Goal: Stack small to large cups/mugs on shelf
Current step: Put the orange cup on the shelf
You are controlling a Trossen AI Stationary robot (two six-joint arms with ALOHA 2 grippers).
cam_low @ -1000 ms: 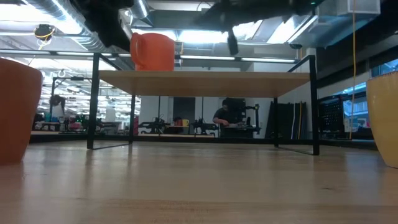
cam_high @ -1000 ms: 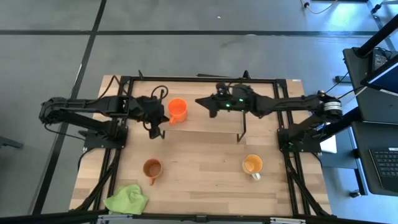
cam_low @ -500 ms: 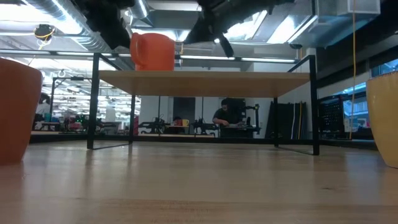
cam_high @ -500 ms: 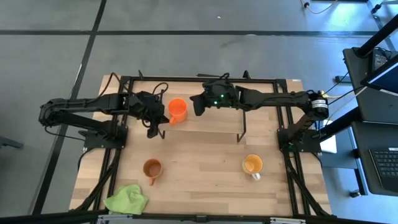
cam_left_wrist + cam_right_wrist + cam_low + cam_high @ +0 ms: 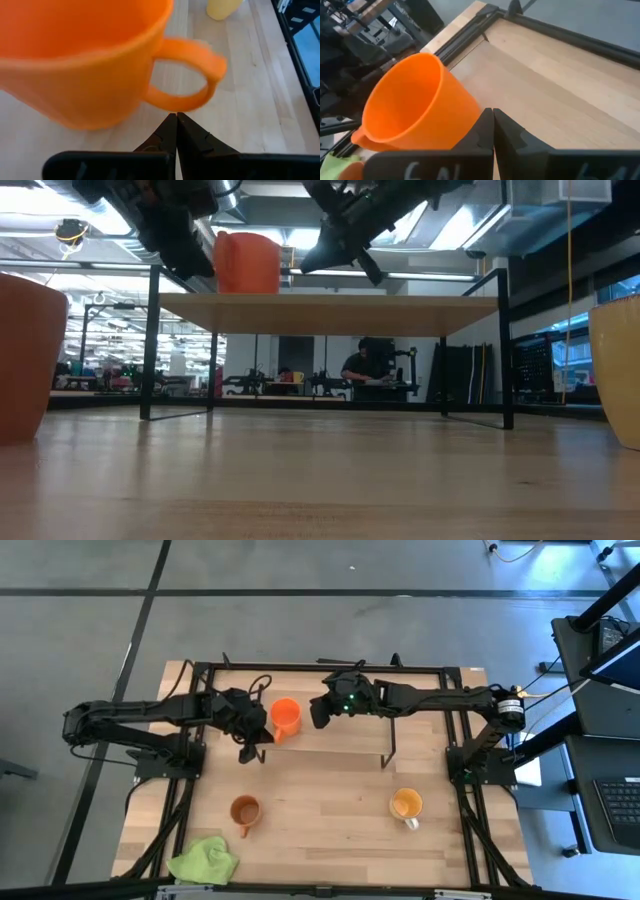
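The bright orange mug (image 5: pixel 286 717) stands upright on the left part of the light-wood shelf (image 5: pixel 345 735), its handle (image 5: pixel 275 735) toward the table's near side. My left gripper (image 5: pixel 263 732) is shut, its tips close beside the handle (image 5: pixel 182 102). My right gripper (image 5: pixel 316 716) is shut at the mug's right side (image 5: pixel 465 117). The brown mug (image 5: pixel 244 810) and the yellow-orange mug (image 5: pixel 405 804) stand on the tabletop in front of the shelf. My left gripper's shut fingertips (image 5: pixel 172 120) point at the outer curve of the orange mug's handle (image 5: pixel 175 107) from the table's left; I cannot tell whether they touch it. My right gripper's shut fingers (image 5: pixel 480 125) lie by the mug's outer wall (image 5: pixel 462 120), coming slanted down from the right; I cannot tell whether they touch it.
A lime-green cloth (image 5: pixel 205 860) lies at the table's near left corner. The shelf stands on thin black legs (image 5: pixel 152 345). In the low view the brown mug (image 5: pixel 25 360) is at the left edge and the yellow-orange mug (image 5: pixel 618 370) at the right. A person sits in the room behind.
My right gripper has gone toward the table's left along the shelf, up to the orange mug's right side, and has come lower. My left gripper has dipped a little beside the mug. The mug stays upright on the shelf.
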